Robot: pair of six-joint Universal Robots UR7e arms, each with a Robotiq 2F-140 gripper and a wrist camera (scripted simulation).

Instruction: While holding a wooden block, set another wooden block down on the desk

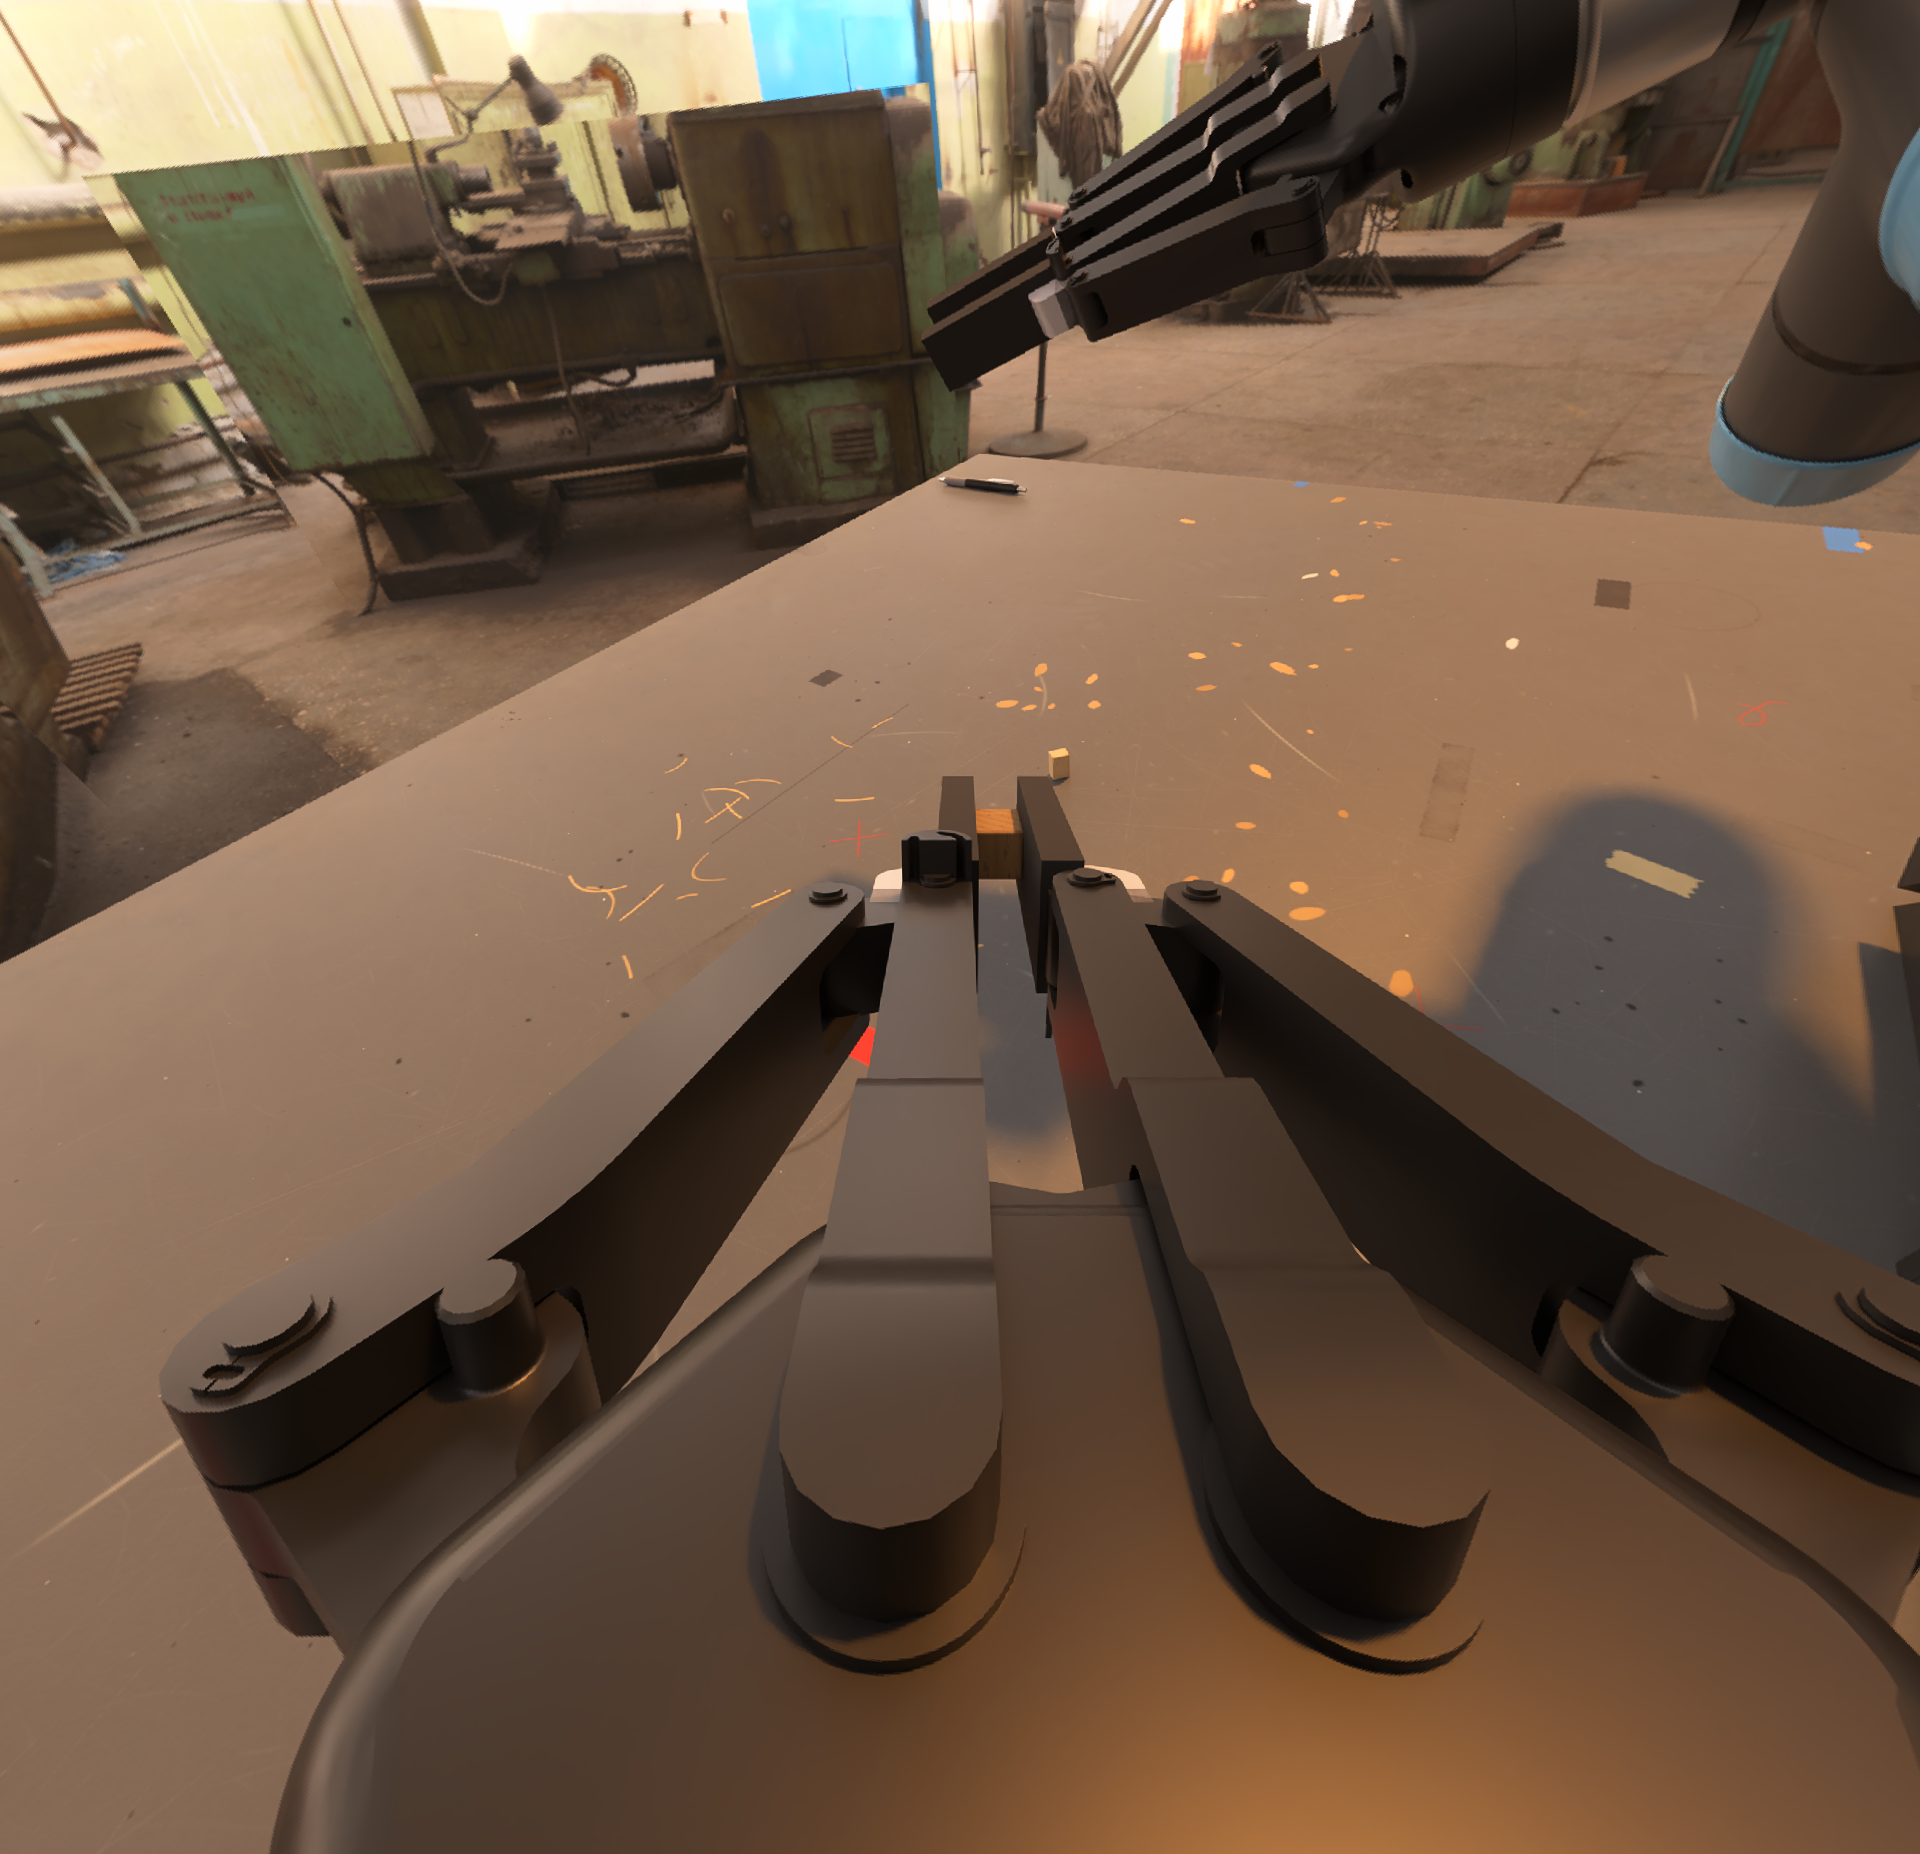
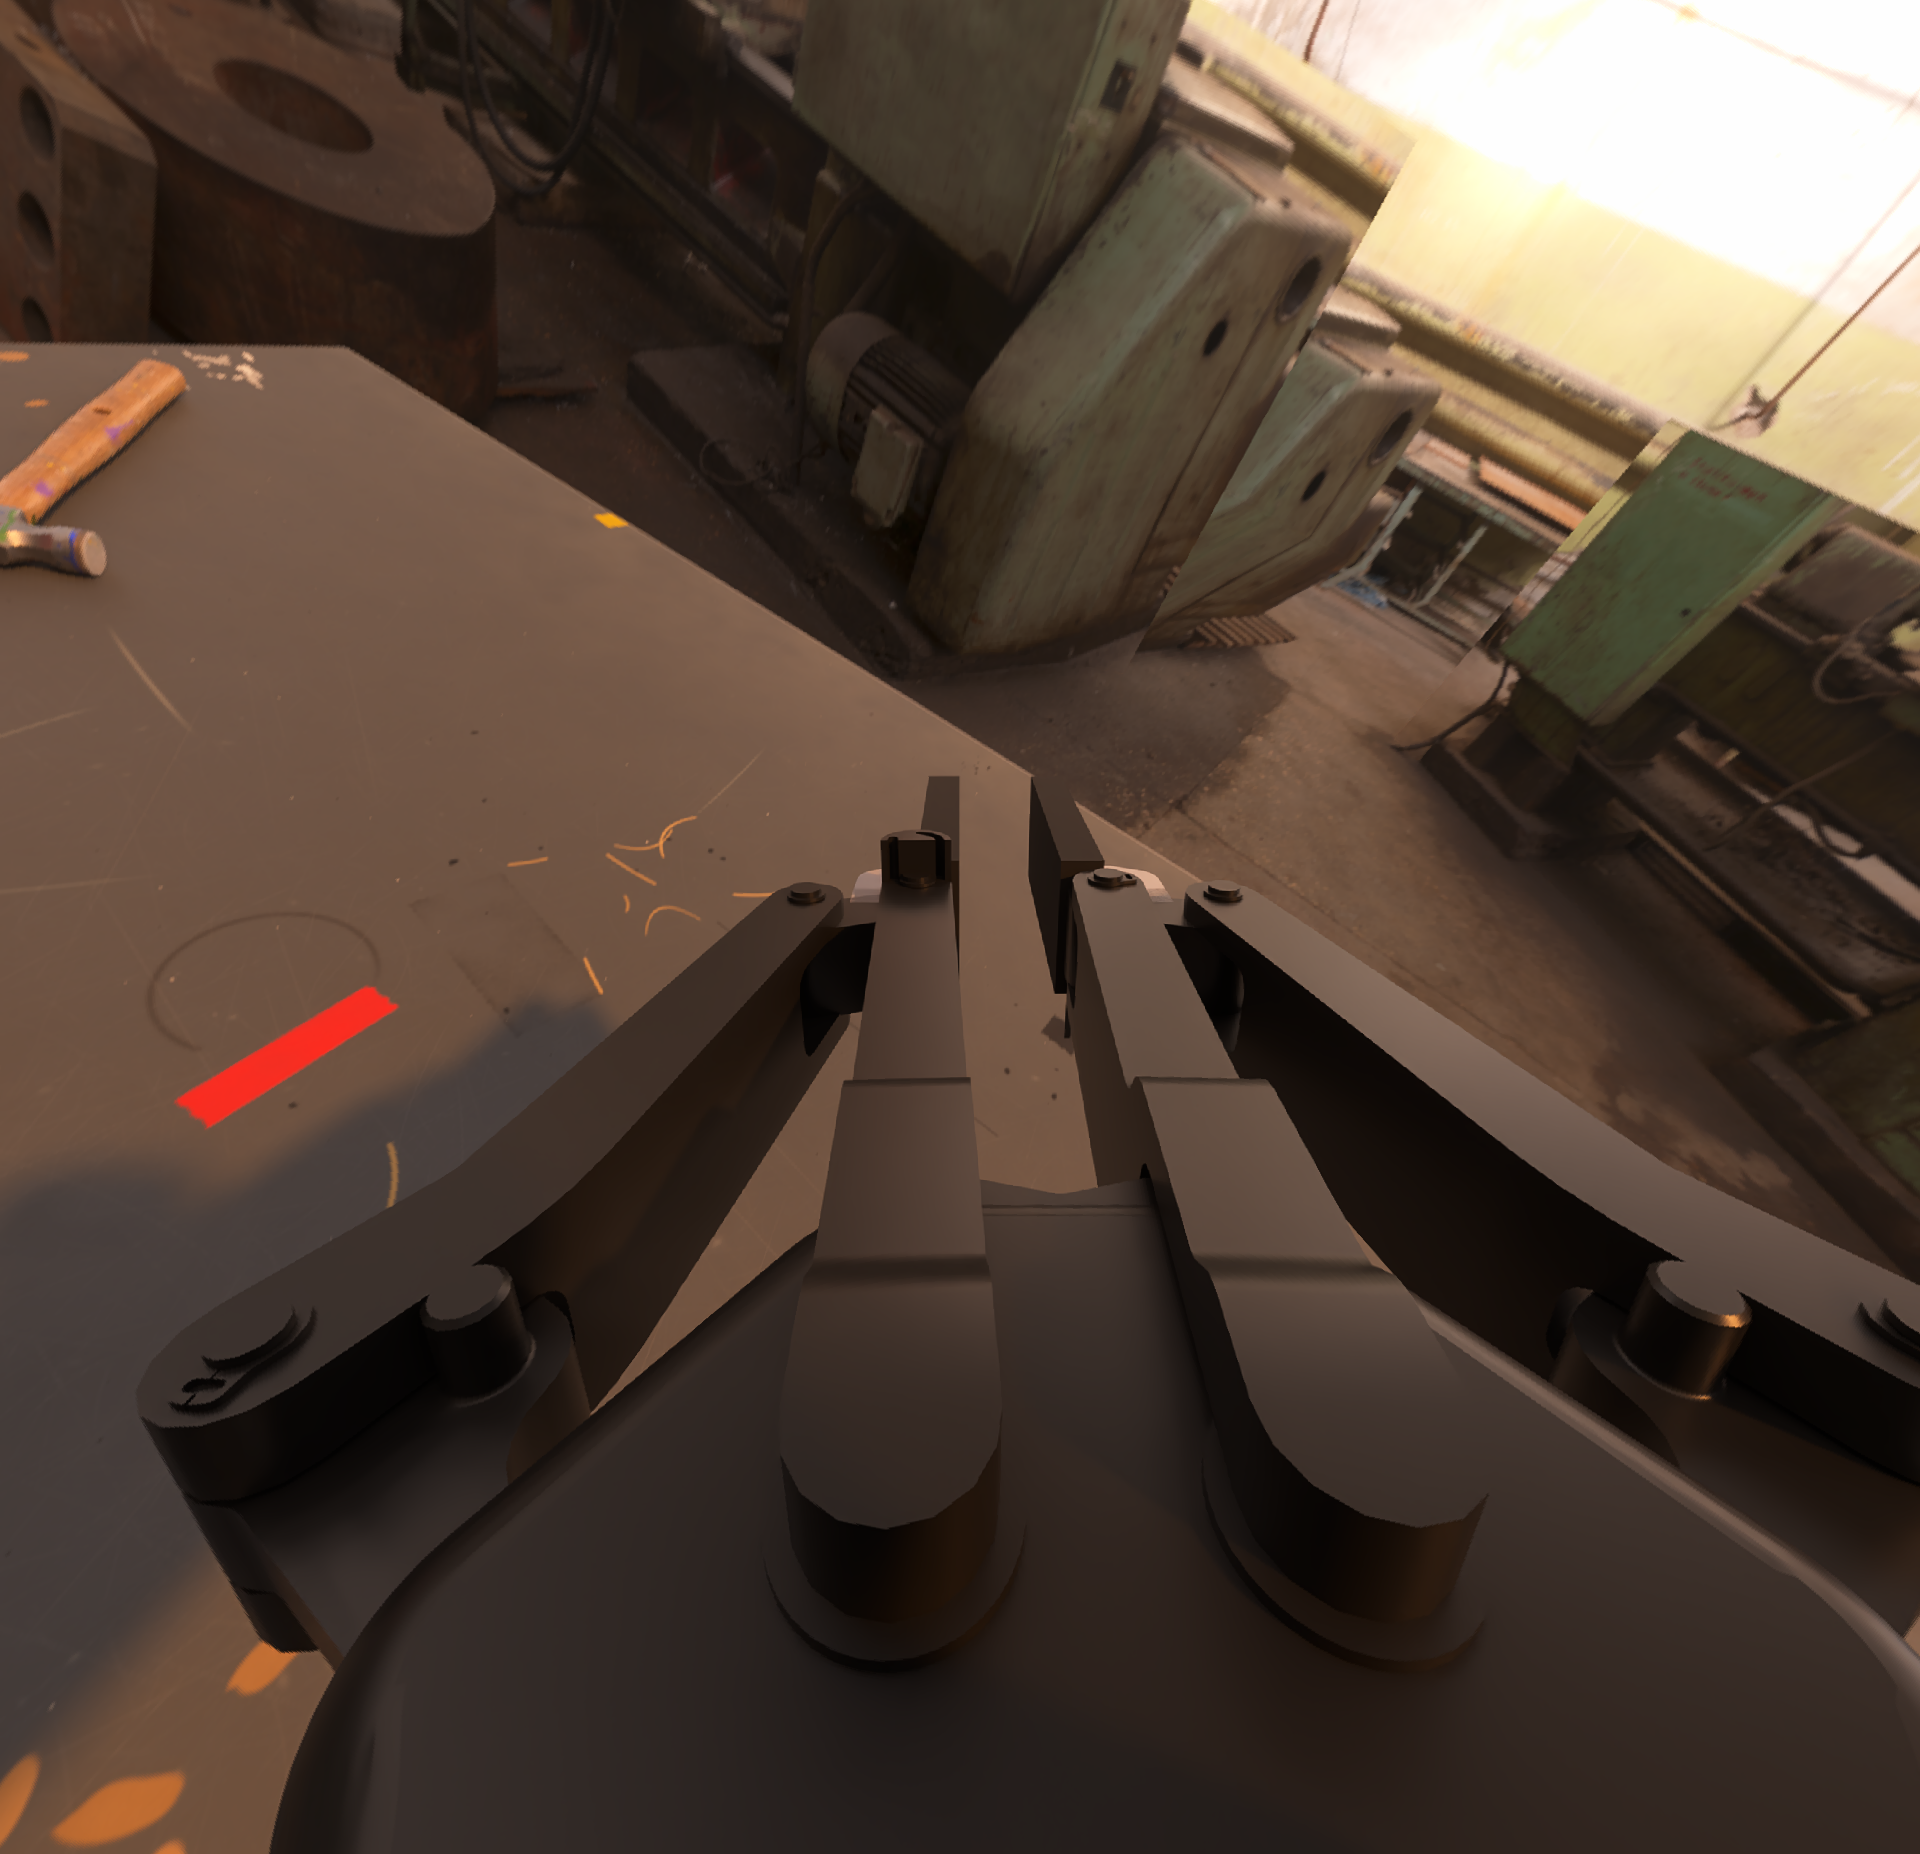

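Note:
My left gripper [image 1: 995,802] is shut on a small brown wooden block [image 1: 997,840] and holds it between its fingertips, low over the dark desk [image 1: 623,973]. A second, paler wooden block [image 1: 1059,762] stands on the desk just beyond and to the right of the left fingertips, apart from them. My right gripper [image 2: 987,802] has a narrow gap between its fingers with nothing in it; it hangs over the desk's [image 2: 416,713] far edge. It also shows in the left wrist view [image 1: 951,350], raised high above the desk.
A hammer [image 2: 73,464] with a wooden handle lies at the desk's far left corner. A pen [image 1: 982,484] lies near the far edge. A red tape strip [image 2: 286,1056] and a pale tape strip [image 1: 1652,872] are stuck flat. Green machines [image 1: 520,298] stand beyond the desk.

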